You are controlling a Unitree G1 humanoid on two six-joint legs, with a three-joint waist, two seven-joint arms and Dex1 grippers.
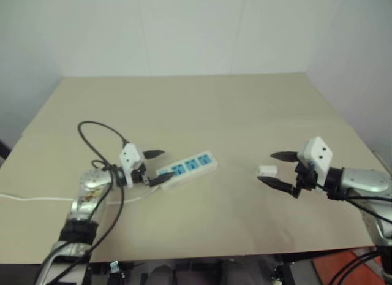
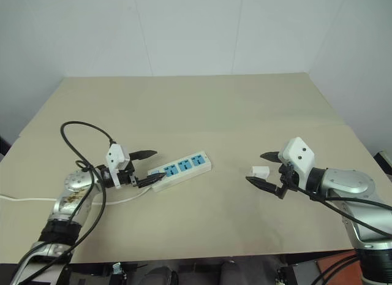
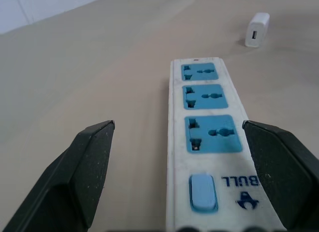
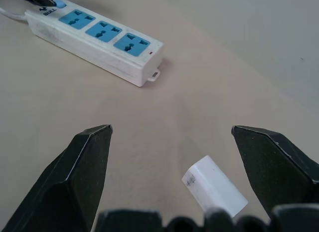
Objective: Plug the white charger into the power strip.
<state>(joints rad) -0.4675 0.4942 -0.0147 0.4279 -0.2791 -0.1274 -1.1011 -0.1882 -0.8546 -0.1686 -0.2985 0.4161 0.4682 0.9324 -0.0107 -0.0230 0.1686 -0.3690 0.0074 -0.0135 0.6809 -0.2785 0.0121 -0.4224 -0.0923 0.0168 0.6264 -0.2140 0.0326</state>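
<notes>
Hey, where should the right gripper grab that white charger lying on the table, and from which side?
Grip the white charger across its two long flat sides, coming in low from the robot's right. It lies flat between the open fingers of the right gripper, with one end toward the power strip, so that end should stay free.

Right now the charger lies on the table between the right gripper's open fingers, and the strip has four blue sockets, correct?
Not quite: the power strip has three blue sockets, as the left wrist view shows. The white charger does lie between the open right gripper.
</notes>
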